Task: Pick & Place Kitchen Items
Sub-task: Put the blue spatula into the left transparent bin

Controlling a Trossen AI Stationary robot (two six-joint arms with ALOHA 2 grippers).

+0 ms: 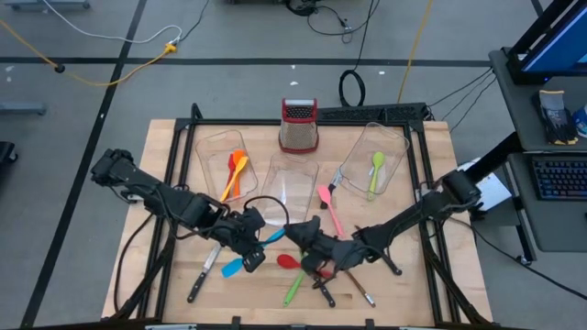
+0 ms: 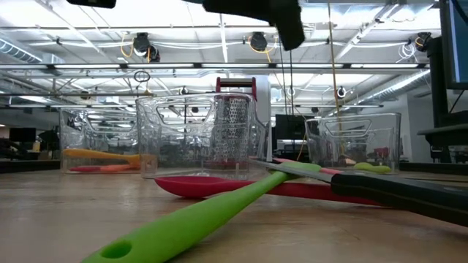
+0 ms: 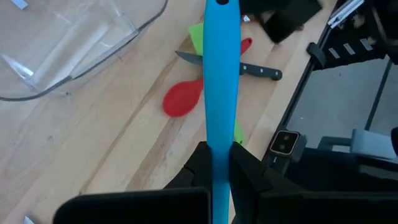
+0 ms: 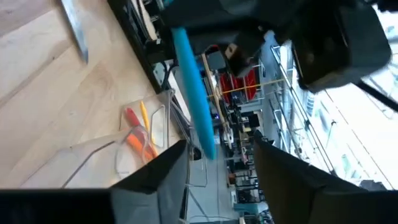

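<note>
Left gripper clenches the blue spatula mid-table, lifted clear for binning. Right gripper, fingers apart and empty, faces it, seemingly just before a handover.

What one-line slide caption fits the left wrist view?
Left hand shut on blue spatula above red spoon and black-handled knife.

Clear bins and grater behind, utensils crowding front
</note>
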